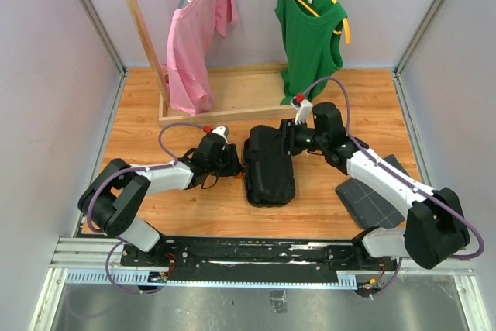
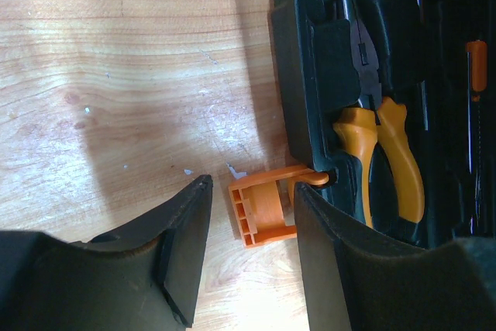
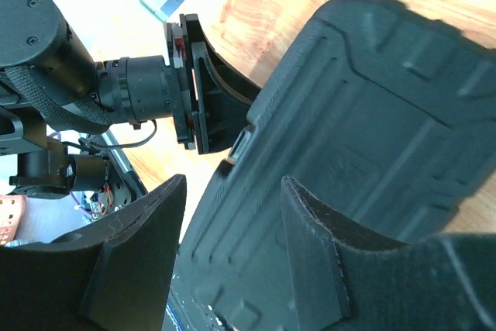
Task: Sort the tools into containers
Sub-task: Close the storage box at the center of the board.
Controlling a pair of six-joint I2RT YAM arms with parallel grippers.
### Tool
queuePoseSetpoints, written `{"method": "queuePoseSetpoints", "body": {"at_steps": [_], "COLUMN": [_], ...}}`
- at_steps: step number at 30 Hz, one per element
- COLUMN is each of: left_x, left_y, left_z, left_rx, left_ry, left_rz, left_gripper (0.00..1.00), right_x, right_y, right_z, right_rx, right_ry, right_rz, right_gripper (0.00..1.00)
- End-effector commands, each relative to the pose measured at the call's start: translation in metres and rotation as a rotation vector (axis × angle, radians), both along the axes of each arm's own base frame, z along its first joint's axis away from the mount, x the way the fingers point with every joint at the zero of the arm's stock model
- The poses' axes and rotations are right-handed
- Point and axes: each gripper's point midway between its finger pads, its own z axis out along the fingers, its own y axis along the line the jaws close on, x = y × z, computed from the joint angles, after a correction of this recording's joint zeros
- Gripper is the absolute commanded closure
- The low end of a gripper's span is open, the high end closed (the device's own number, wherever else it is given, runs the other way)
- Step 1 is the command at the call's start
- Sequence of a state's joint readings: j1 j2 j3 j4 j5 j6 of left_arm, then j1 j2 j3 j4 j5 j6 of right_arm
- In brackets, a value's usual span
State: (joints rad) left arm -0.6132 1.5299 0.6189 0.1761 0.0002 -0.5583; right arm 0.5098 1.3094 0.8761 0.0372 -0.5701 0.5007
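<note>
**Orange Latch Between the Left Claw's Fingers, Lid Facing the Right Claw**

Left claw [image 2: 252,184] is standing moderately wide and is holding nothing. Its two fingers are flanking the orange latch [image 2: 263,211], which is resting on the table [image 2: 116,75]. A clear gap is showing at the finger farther from the case, while the nearer finger is sitting just beside the latch's hook. The latch is hanging loose off the rim of the tool case [image 2: 298,75], so this placement is judged to be lining it up for fastening.

Just beyond the latch, the case is standing ajar and its moulded slots are showing. Orange-handled pliers [image 2: 387,160] are lying in one slot, with their nose pointing away from the latch. A screwdriver [image 2: 476,67] is lying in a slot farther in. The other contents are too dark to identify.

Right claw [image 3: 232,182] is likewise standing apart and gripping nothing. It is facing the ribbed outer face of the lid [image 3: 372,114], with the lid's free edge running between its fingers. It is judged to be placed there to push or steady the lid while the opposite claw is working the latch.

In the top view, the case is lying mid-table between both claws. The dark grey tray [image 1: 372,191] is lying apart from it, under the right arm.
</note>
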Motion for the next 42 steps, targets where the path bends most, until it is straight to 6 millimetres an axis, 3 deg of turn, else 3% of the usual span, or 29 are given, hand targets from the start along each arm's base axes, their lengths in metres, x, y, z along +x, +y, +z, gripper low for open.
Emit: {"method": "queuePoseSetpoints", "body": {"at_steps": [1,5,13,21,27,29,30,33,37,42], "left_x": [-0.005,-0.004,-0.002,0.0,0.0,-0.001,-0.003,-0.006,-0.011,-0.019], "left_y": [-0.003,-0.003,0.001,0.004,0.012,0.013,0.013,0.016,0.015,0.0], "left_z": [-0.002,-0.001,0.004,0.039,0.058,0.061,0.062,0.061,0.057,0.056], "left_rx": [0.0,0.0,0.014,-0.036,-0.042,-0.058,-0.068,-0.092,-0.132,-0.236], "left_ry": [0.015,0.015,-0.002,-0.088,-0.137,-0.145,-0.144,-0.144,-0.125,-0.094], "left_rz": [-0.012,-0.012,0.001,0.021,0.05,0.057,0.065,0.085,0.104,0.07], "left_gripper": [0.49,0.49,0.49,0.46,0.43,0.36,0.23,0.12,0.05,0.01], "right_x": [-0.004,-0.004,-0.003,-0.001,-0.003,-0.003,-0.004,-0.005,-0.006,-0.008], "right_y": [-0.003,-0.008,-0.031,-0.049,-0.051,-0.049,-0.048,-0.042,-0.04,-0.04], "right_z": [-0.01,-0.014,-0.044,-0.067,-0.084,-0.089,-0.092,-0.097,-0.107,-0.117], "right_rx": [-0.035,-0.058,-0.181,-0.301,-0.345,-0.349,-0.349,-0.334,-0.338,-0.348], "right_ry": [0.024,0.023,0.065,0.076,0.101,0.108,0.113,0.13,0.15,0.164], "right_rz": [-0.012,-0.029,-0.129,-0.203,-0.213,-0.21,-0.205,-0.184,-0.175,-0.169], "right_gripper": [0.46,0.45,0.37,0.24,0.2,0.18,0.17,0.15,0.14,0.13]}}
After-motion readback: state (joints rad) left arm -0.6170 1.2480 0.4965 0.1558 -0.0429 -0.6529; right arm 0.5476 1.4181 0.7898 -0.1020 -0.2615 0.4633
